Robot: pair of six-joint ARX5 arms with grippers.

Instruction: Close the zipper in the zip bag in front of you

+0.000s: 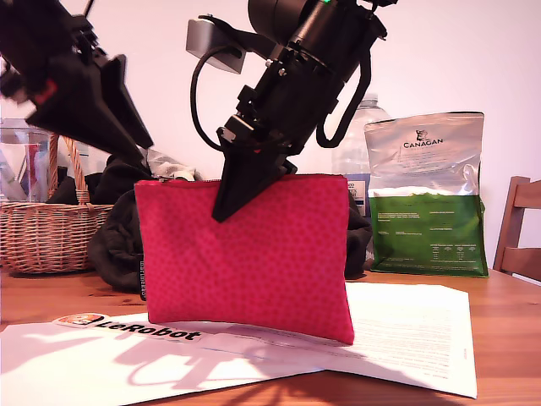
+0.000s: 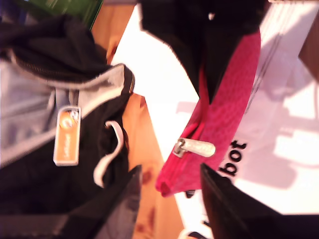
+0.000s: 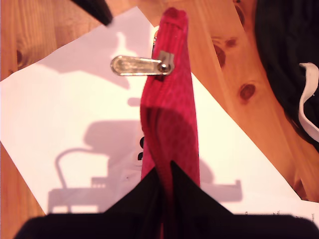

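You see my second gripper (image 3: 164,172) with jaws clamped on the zip bag (image 1: 254,254) (upright on paper); my first gripper (image 2: 169,199) has jaws apart near the zipper (image 2: 194,148) pull.

Looks like a home: knotty wooden surface (image 1: 507,313), wicker basket (image 1: 46,233), wooden chair (image 1: 520,228), Canagan bag (image 1: 427,194), water bottle (image 1: 359,144), dark jacket (image 2: 55,74) heaped against a plain white wall (image 1: 473,51).

Bright light from above throws hard arm shadows onto the white paper (image 1: 406,338), which glares overexposed in both our wrist views. Our first wrist view is soft and blurred; the exterior view stays sharp.
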